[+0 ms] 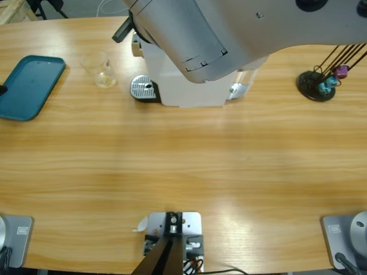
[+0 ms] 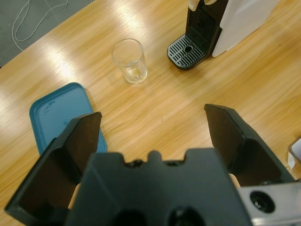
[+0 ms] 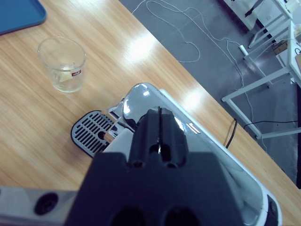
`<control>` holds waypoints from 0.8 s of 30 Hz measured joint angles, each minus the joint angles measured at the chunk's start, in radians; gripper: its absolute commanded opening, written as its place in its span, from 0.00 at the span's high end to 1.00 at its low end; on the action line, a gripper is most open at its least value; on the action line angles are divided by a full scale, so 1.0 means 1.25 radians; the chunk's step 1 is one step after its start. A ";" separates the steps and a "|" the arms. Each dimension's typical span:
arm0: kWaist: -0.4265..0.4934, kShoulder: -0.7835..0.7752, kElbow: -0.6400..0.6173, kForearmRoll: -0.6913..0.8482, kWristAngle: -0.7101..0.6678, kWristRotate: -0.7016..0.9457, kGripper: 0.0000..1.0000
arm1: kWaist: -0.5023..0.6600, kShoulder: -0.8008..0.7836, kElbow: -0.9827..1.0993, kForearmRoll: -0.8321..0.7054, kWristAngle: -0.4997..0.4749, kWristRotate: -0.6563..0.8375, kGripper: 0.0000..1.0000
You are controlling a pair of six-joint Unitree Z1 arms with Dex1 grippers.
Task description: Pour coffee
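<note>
Coffee isn't visible to me; the glass (image 2: 129, 60) left of the coffee machine (image 3: 197, 155) looks empty, near the teal tray (image 1: 26, 86). My left gripper (image 2: 153, 127) hangs spread wide; my right gripper (image 3: 160, 134) is pressed together above the machine.

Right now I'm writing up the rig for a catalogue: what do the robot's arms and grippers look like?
An arm is a large, rounded silver-grey shell with panel seams and small dark screw holes. The left gripper has two broad, flat matte-black jaws on a blocky black body with round recesses, beside a silver bracket. The right gripper is the same matte black, with narrow upright jaws.
</note>
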 measured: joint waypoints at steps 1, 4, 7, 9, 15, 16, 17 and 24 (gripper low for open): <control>0.000 0.000 0.000 0.000 0.000 0.000 0.05 | 0.000 0.000 0.000 0.000 0.000 0.000 1.00; 0.000 0.000 0.000 0.000 0.000 0.000 0.05 | 0.000 0.000 0.000 0.000 0.000 0.000 1.00; 0.000 0.000 0.000 0.000 0.000 0.000 0.05 | 0.000 -0.003 0.000 -0.001 -0.001 0.000 0.96; 0.000 0.000 0.000 0.000 0.000 0.000 0.05 | 0.000 -0.013 0.008 -0.006 -0.002 0.000 0.35; 0.000 0.000 0.000 0.000 0.000 0.000 0.04 | -0.003 -0.107 0.023 0.062 0.074 -0.020 0.08; 0.000 0.000 0.000 0.000 0.000 0.000 0.04 | -0.006 -0.135 0.022 0.089 0.084 -0.022 0.07; 0.000 0.000 0.000 0.000 0.000 0.000 0.04 | -0.009 -0.163 0.019 0.118 0.090 -0.023 0.07; -0.001 -0.003 0.000 0.000 0.000 0.000 0.04 | -0.022 -0.352 0.063 0.288 0.098 -0.007 0.03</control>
